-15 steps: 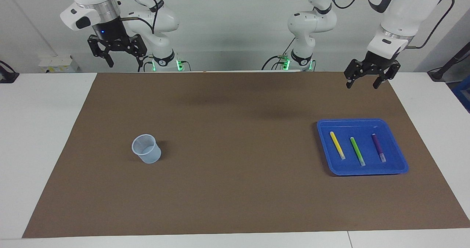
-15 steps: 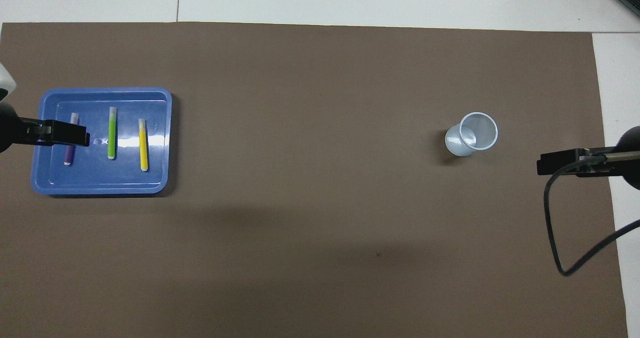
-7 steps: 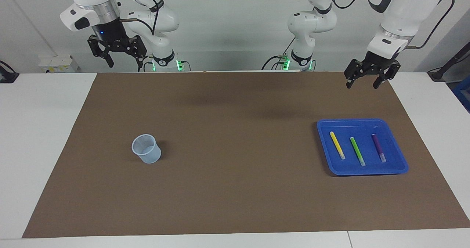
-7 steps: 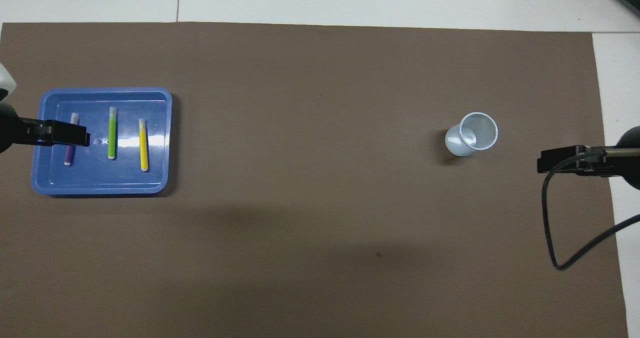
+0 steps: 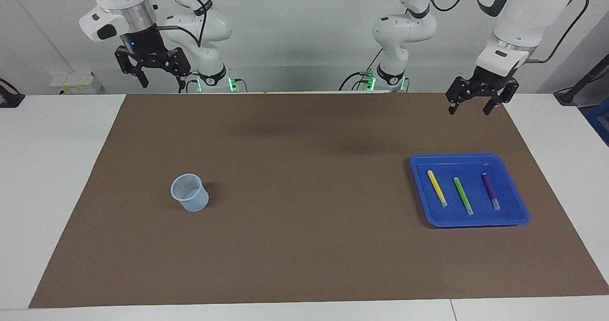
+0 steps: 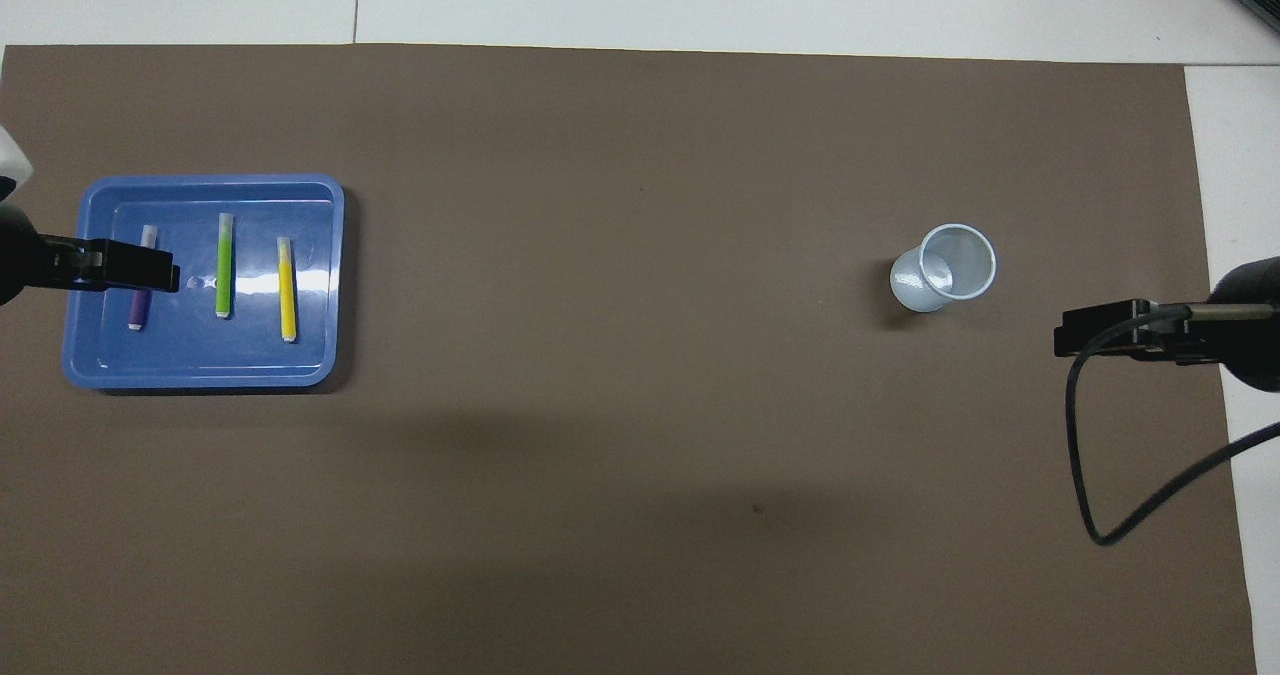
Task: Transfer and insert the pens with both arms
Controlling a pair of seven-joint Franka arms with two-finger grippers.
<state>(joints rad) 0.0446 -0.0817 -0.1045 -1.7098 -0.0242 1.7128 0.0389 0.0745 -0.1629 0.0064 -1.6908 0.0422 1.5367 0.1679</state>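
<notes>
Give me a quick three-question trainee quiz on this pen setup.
1. True or false: all three pens lie in the blue plastic tray.
2. Which pen lies between the other two? A. yellow marker pen B. bright green marker pen C. purple marker pen
3. Fill in: the pale translucent plastic cup stands toward the ____ arm's end of the table.

Key: 1 true. 2 B. 3 right. Both the left tool and the right tool hang open and empty, up in the air.
</notes>
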